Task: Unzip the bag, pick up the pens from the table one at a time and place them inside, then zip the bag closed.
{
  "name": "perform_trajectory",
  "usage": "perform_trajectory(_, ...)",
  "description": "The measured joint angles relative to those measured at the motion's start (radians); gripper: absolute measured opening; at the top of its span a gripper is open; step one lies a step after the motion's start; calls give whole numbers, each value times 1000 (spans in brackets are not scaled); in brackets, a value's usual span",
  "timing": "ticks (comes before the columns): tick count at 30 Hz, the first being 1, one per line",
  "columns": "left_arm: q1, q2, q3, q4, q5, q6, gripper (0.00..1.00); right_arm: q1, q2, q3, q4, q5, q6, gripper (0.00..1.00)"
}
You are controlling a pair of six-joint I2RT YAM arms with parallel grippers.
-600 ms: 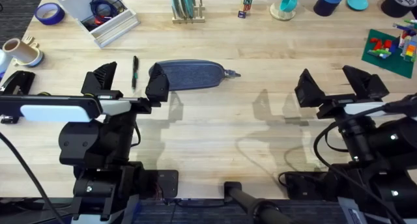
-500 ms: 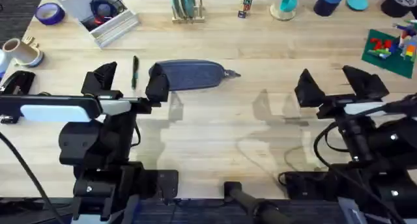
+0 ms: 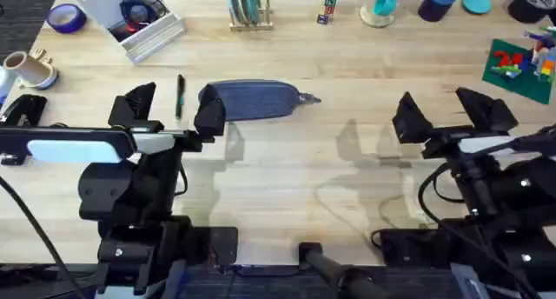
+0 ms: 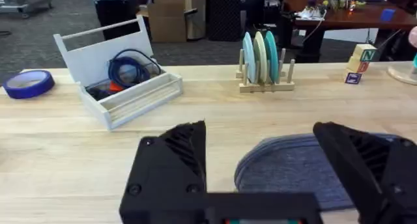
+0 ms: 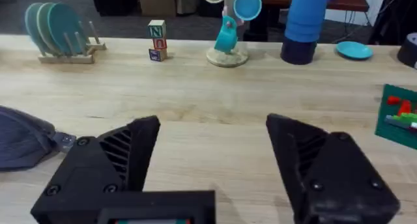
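Far to my left on the pale wooden surface (image 3: pixel 287 160) sit a roll of blue tape (image 3: pixel 65 18) and a white tray (image 3: pixel 129 19) holding a coil of blue cable. My left hand (image 3: pixel 171 109) hovers low over the near-left part of the surface, its two black fingers spread wide apart and gripping nothing. One finger lies just to the left of the pen (image 3: pixel 181 96), a slim dark stick with a green section that lies flat between that finger and the pouch. The other finger overlaps the left end of the grey-blue pencil pouch (image 3: pixel 256 101).

The pouch lies lengthwise across the middle, and its small zipper pull (image 3: pixel 310 98) sticks out at the right end. My left wrist camera looks over that pouch (image 4: pixel 287 168) toward the wooden plate rack (image 4: pixel 264 61) at the far edge.

My right hand (image 3: pixel 450 116) hangs over bare wood well to the right of the pouch, fingers also spread wide with nothing between them. From its wrist view, the pouch's pull end (image 5: pixel 62 140) lies off to one side. A green board with toy bricks (image 3: pixel 521 66) rests at the far right.
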Motion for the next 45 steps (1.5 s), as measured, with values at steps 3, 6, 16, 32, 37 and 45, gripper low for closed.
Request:
perform_trajectory(3, 0, 0, 0, 0, 0, 0, 995, 0, 0, 0, 2, 0, 7, 995)
perform_trajectory(6, 0, 0, 0, 0, 0, 0, 995, 0, 0, 0, 4, -1, 30, 995)
perform_trajectory(16, 0, 0, 96, -91, 0, -5, 993, 0, 1, 61, -49, -5, 68, 996)
perform_trajectory(32, 0, 220, 596, -537, -8, -12, 994, 0, 212, 483, -368, -8, 67, 996)
perform_trajectory(37, 0, 359, 740, -647, -8, -12, 994, 0, 354, 634, -467, -8, 63, 996)
perform_trajectory(45, 0, 556, 933, -815, -8, -12, 993, 0, 609, 868, -678, -8, 63, 996)
